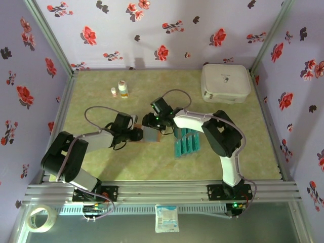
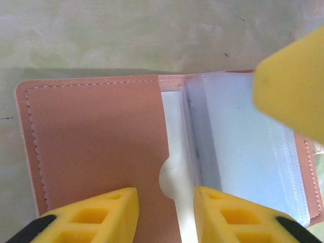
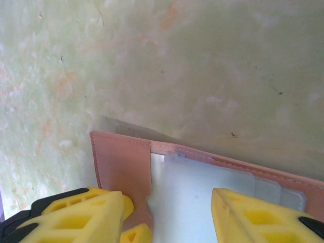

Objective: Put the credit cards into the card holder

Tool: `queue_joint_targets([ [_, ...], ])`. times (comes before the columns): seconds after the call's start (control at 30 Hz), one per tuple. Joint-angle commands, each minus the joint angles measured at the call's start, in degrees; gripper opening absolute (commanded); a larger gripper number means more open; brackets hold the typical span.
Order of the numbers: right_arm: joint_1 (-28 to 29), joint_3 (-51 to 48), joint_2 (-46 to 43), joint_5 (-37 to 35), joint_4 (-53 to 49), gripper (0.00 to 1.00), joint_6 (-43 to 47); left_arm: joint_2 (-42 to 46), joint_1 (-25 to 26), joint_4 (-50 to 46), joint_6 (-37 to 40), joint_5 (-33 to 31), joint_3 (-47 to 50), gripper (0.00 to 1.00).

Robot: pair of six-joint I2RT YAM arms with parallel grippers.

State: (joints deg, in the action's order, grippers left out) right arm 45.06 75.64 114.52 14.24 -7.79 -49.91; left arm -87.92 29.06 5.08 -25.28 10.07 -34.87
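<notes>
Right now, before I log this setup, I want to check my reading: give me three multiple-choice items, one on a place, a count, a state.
1. In the top view, where do the credit cards lie?
A. right of the card holder
B. left of it
C. stacked on it
2. How many small bottles stand toward the far side?
A. one
B. two
C. four
3. The card holder is:
A. folded shut
B. open, pockets showing
C. standing on edge
Key: 1 A, the teal row lies right of it; 2 B, a pair stands together; 3 B, the left wrist view shows its pockets.
</notes>
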Motion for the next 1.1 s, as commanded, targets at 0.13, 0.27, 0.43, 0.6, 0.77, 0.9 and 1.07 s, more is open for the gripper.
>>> queue_joint_targets([
  [0.13,-0.33,-1.98,-2.1,-2.19,-3.07,0.49,0.79,-3.83,0.91,-3.61,0.23,-1.39,1.33,0.35],
  [0.27,-0.34,-3.11,-2.11,-1.43,-1.15,0.47,0.08,-3.45,0.96,-3.5,0.03,-1.45,1.47,0.36],
  [0.43,-0.84,-3.13,-1.28,-1.16,-0.92,0.36,0.95,-1.62,0.94,-3.55,-0.21,-1.16,1.37,0.39],
  [0.6,-1.1,-3.15,-0.01,0.22,0.32,0.26,0.97,-0.15,0.96,-1.72,-0.3,-0.92,1.98,0.48],
  [0.77,-1.16,-3.39,1.08,0.44,0.58,0.19,0.78,0.62,0.91,-1.04,-0.21,-0.79,2.2,0.51],
  [0.9,-1.11,-3.83,1.81,0.16,0.75,0.15,0.43,1.12,0.91,-0.22,-0.03,-0.39,2.6,0.52],
  [1.07,-1.01,-4.26,3.21,1.4,2.61,0.09,-0.87,1.64,0.91,0.46,0.23,-0.05,3.12,0.52],
])
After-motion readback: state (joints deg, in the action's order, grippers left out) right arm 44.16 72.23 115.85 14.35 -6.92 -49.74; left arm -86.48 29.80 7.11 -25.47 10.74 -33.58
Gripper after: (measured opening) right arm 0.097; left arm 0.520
